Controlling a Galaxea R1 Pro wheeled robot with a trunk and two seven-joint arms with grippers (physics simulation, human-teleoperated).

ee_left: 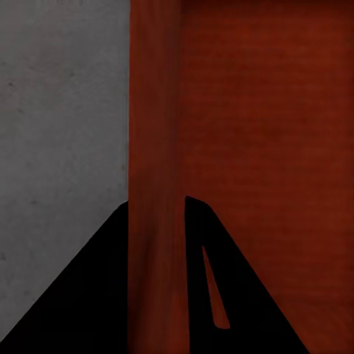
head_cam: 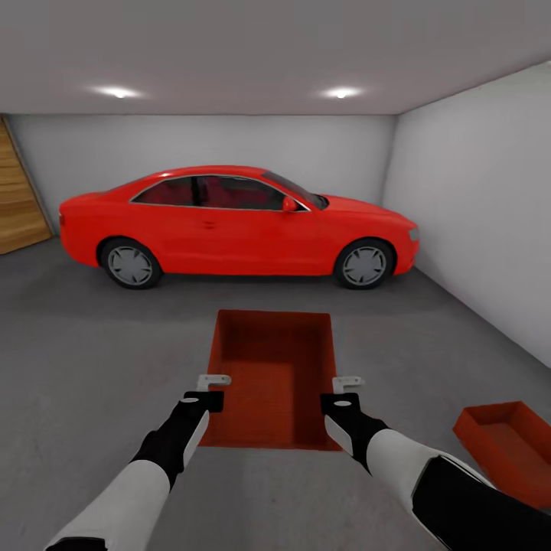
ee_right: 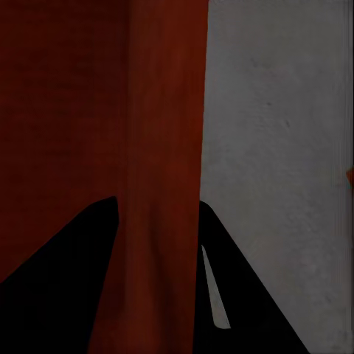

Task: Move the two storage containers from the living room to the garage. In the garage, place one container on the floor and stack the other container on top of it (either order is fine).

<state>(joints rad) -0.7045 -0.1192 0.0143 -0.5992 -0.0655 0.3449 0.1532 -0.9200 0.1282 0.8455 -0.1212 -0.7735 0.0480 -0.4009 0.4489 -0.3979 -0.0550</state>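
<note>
Room: the robot was in the garage, with a red car parked ahead by the back wall.
Left gripper: it was pinched shut on the left wall of the held container, one finger inside and one outside.
Held container: it hung between both arms over the grey floor, open side up, its long way pointing from the robot toward the car.
Right gripper: it was pinched shut on the right wall the same way.
Other container: it sat on the floor to the right, close by the right arm and turned at an angle.
Next move: I think the held container must go right, then down onto that one.
</note>
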